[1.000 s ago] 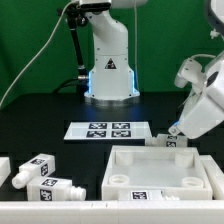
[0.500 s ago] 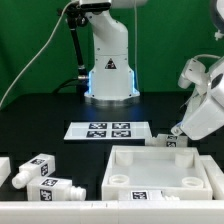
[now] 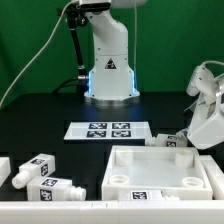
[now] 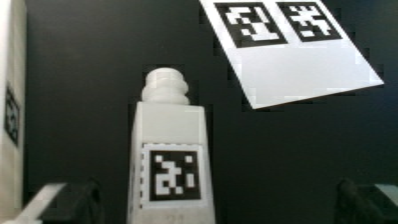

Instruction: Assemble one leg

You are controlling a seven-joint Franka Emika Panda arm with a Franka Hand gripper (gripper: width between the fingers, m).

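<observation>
A white leg (image 4: 173, 160) with a square tag lies on the black table, its narrower screw end (image 4: 166, 85) pointing away from the wrist camera. My gripper (image 4: 214, 206) is open, and its dark fingers (image 4: 64, 204) stand apart on either side of the leg, which lies nearer one finger. Nothing shows them touching it. In the exterior view this leg (image 3: 165, 141) lies just behind the tabletop, under my gripper (image 3: 184, 137) at the exterior view's right. Two more legs (image 3: 35, 169) lie at the exterior view's front left.
The large white tabletop (image 3: 118, 158) lies at the front right; its edge (image 4: 9, 90) shows beside the leg. The marker board (image 3: 108, 130) lies mid-table and shows in the wrist view (image 4: 302, 60). The robot base (image 3: 108, 70) stands behind. A white part (image 3: 4, 168) is at the far left.
The arm's hand has shifted toward the exterior view's right and a little lower over the leg behind the tabletop. The parts on the table have not moved.
</observation>
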